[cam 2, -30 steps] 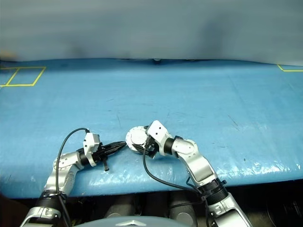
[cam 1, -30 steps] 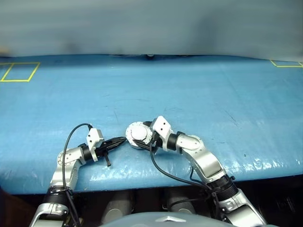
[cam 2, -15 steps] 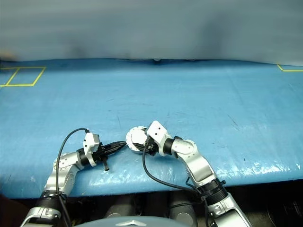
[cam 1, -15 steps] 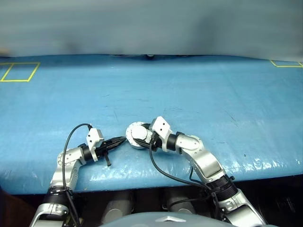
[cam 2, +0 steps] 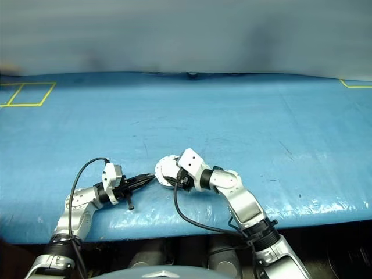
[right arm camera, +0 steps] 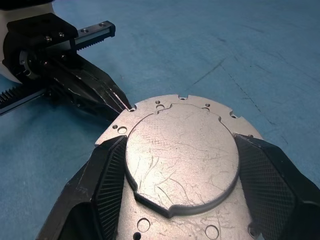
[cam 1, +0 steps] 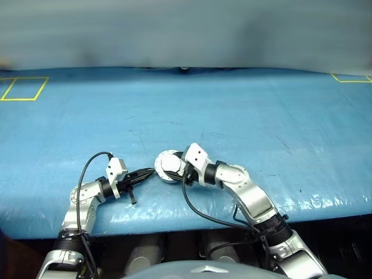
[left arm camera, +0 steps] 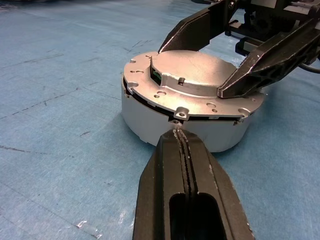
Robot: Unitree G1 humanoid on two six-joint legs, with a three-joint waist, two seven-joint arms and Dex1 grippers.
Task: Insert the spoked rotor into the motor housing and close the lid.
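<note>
Our right claw (right arm camera: pixel 175 200) has its two black fingers (right arm camera: pixel 107 180) set on either side of the raised centre circle of the lid (left arm camera: pixel 192 82), parted to that width and touching it; our left claw (left arm camera: pixel 181 145) is closed on nothing, tip pressed to the lid's rim at its nine o'clock in the head view. The lid lies on the motor housing (left arm camera: pixel 150 125), near the desk's (cam 1: pixel 244 110) front edge, at six o'clock from the desk's centre; a dark gap shows under the rim, so we judge it not fully seated. To finish well, we should press evenly downward, keep the left tip steadying, and turn the lid only slightly until the notches align. The lid is matte grey metal, scratched, with small holes around its rim; the housing wall is smooth and pale; the desk wears a blue, scuffed sheet.
</note>
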